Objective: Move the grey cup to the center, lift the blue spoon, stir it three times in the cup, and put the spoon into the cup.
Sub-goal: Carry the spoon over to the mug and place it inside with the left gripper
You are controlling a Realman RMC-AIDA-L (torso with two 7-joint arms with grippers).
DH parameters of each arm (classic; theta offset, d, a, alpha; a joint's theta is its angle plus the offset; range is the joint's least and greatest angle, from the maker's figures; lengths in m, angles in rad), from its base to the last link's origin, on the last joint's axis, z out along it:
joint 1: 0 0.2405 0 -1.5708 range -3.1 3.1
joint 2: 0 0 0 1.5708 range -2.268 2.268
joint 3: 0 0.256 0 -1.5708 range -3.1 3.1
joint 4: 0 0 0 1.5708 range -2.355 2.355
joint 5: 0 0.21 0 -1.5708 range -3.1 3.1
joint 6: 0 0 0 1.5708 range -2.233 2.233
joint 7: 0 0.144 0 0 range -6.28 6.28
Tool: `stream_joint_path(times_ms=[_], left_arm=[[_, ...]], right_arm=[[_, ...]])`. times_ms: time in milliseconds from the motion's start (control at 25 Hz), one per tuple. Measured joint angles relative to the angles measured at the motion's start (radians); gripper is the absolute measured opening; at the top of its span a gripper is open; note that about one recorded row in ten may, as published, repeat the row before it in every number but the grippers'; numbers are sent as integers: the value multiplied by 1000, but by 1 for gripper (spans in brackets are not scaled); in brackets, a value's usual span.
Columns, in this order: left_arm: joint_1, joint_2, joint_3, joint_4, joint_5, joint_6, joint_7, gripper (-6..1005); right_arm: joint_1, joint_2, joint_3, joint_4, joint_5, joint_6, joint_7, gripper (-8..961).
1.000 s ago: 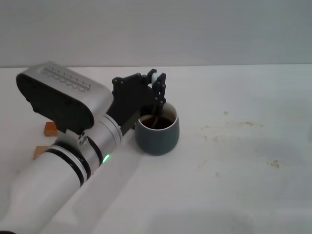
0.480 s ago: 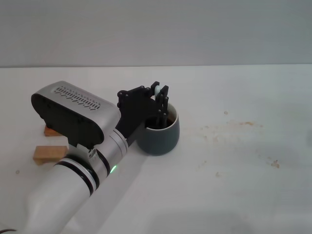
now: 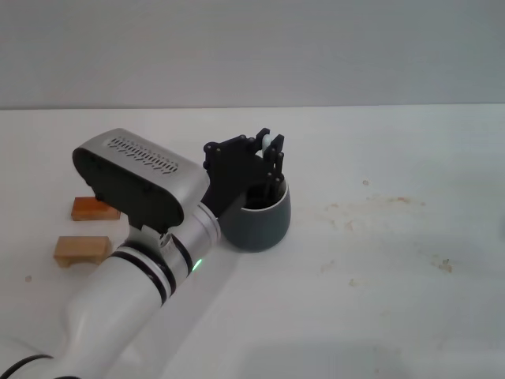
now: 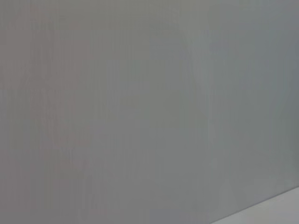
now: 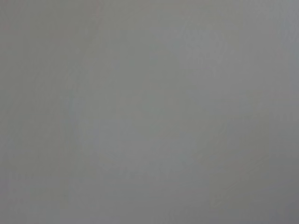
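with the blue spoon pinched by the left gripper inside the grey cup, the cup could be tipped by a wide stir.

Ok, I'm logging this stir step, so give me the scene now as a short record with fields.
cup: grey cup upright on the table, near the middle
spoon: blue spoon, only the pale handle top shows between the fingers, the rest is hidden
left gripper: left gripper over the cup's mouth, shut on the spoon, fingers pointing nearly level above the cup
right gripper: not in view
blocks: two wooden blocks on the table, to the robot's left of the arm
wrist views: show only blank grey
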Motion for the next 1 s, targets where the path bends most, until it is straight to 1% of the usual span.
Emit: stream_joint_path(times_ms=[80, 280, 440, 640, 680, 880, 960, 1000], left_arm=[[-36, -1, 1, 45, 0, 17, -29, 146], [-68, 0, -6, 90, 2, 27, -49, 146], [-68, 3, -10, 95, 4, 30, -49, 146], [-55, 6, -22, 96, 14, 30, -41, 146], [-33, 9, -35, 98, 35, 26, -40, 146], [-9, 11, -43, 98, 55, 24, -40, 146], [43, 15, -44, 62, 82, 11, -40, 146], [58, 16, -45, 48, 91, 4, -40, 146]], right_arm=[[-2, 0, 0, 0, 0, 0, 0, 29], [-3, 0, 0, 4, 0, 1, -19, 29], [-5, 0, 0, 12, 3, 1, -42, 29], [1, 0, 0, 16, 5, 7, -45, 29], [4, 1, 0, 19, 6, 15, -45, 29], [6, 2, -1, 35, 14, 31, -48, 29], [7, 2, -1, 36, 16, 33, -49, 29], [11, 2, -1, 37, 17, 41, -49, 29]])
